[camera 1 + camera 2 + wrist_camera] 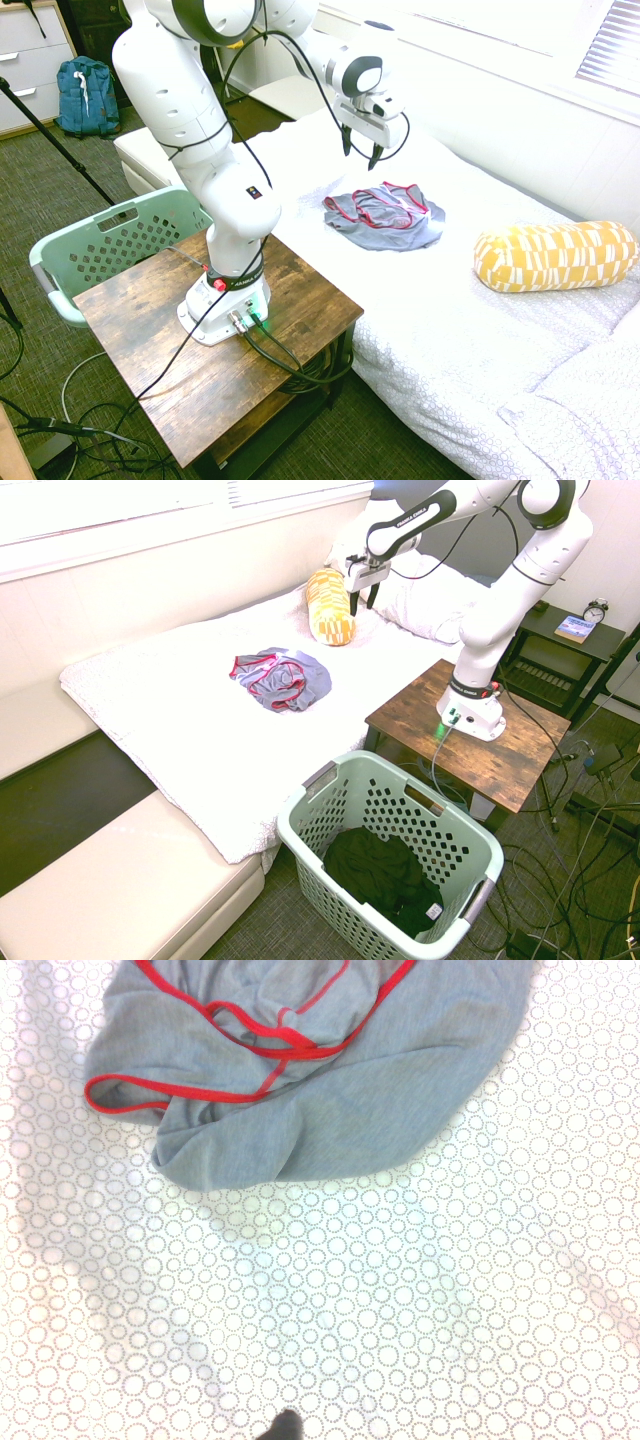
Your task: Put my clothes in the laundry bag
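One grey garment [385, 215] with red trim lies crumpled on the white bed [470, 320]. Above it hangs the gripper [360, 152], fingers spread and empty. On the floor stands the green laundry basket [455, 838], well apart.

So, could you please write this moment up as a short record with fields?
garment: grey with red trim, crumpled on the white bed
gripper: open, pointing down, above the bed beside the garment, holding nothing
basket: mint-green, on the floor by the wooden table, dark clothing inside
pillow: yellow patterned, on the bed
step: garment not yet picked up
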Controlling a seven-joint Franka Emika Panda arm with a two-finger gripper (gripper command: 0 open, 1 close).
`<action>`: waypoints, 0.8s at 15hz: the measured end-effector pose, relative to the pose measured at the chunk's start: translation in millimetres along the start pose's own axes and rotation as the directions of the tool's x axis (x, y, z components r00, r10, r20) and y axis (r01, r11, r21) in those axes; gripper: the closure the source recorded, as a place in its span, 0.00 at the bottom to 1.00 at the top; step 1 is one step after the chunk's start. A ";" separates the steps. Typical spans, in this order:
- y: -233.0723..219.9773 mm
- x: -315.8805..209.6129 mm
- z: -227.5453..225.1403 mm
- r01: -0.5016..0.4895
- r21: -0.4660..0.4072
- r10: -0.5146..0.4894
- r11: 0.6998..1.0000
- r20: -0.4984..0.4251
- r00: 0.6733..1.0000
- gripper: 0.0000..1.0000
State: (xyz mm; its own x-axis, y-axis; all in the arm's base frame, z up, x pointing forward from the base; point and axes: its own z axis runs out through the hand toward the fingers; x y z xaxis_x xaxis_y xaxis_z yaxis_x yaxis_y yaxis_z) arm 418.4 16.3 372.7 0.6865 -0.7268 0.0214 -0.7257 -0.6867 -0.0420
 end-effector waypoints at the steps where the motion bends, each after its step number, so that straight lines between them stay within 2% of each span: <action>1: -0.5 0.3 0.0 0.001 -0.001 -0.001 1.000 0.000 1.000 0.00; 5: -21.3 12.7 11.4 0.016 0.009 -0.015 1.000 -0.007 1.000 0.00; 8: -79.0 30.4 29.4 0.067 0.017 -0.066 0.998 -0.025 0.997 0.00; 12: -158.8 69.6 76.5 0.104 -0.013 -0.104 0.995 -0.052 0.993 0.00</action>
State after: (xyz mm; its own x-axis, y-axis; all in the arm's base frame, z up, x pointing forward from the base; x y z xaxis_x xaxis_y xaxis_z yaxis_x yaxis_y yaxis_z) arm 584.8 75.8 304.5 0.7552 -0.6509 0.0774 -0.6510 -0.7586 -0.0266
